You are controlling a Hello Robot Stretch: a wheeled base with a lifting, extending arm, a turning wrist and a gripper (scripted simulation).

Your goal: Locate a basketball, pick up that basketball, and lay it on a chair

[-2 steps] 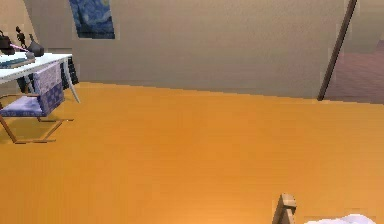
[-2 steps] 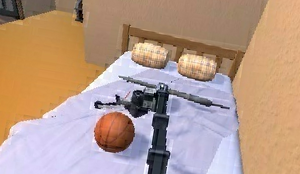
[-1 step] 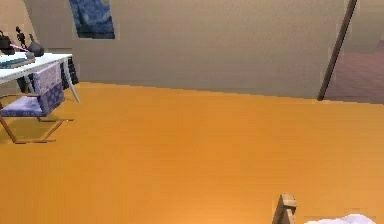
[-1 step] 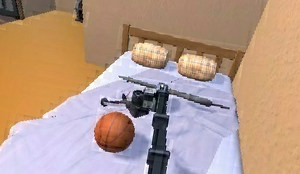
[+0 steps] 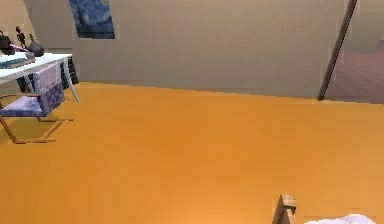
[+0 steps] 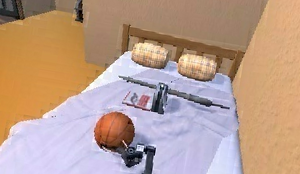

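An orange basketball (image 6: 115, 130) lies on the white sheet of a bed (image 6: 58, 141), near its middle. The dark arm rises from the arm side view's bottom edge, and the gripper (image 6: 125, 151) sits right at the ball's lower right side. The ball rests on the bed at the gripper's far end, so I cannot tell whether the gripper holds it. A chair (image 5: 36, 95) with a blue-patterned seat and light wooden legs stands at the forward view's left, pulled up to a white desk (image 5: 30, 66).
Farther up the bed lie a long grey bar (image 6: 182, 95), a small flat booklet (image 6: 137, 99) and two tan pillows (image 6: 173, 59) against a wooden headboard. A wall runs along the bed's right. The bed's corner post (image 5: 288, 206) shows low in the forward view. Wide orange floor (image 5: 190, 150), a doorway (image 5: 358, 55).
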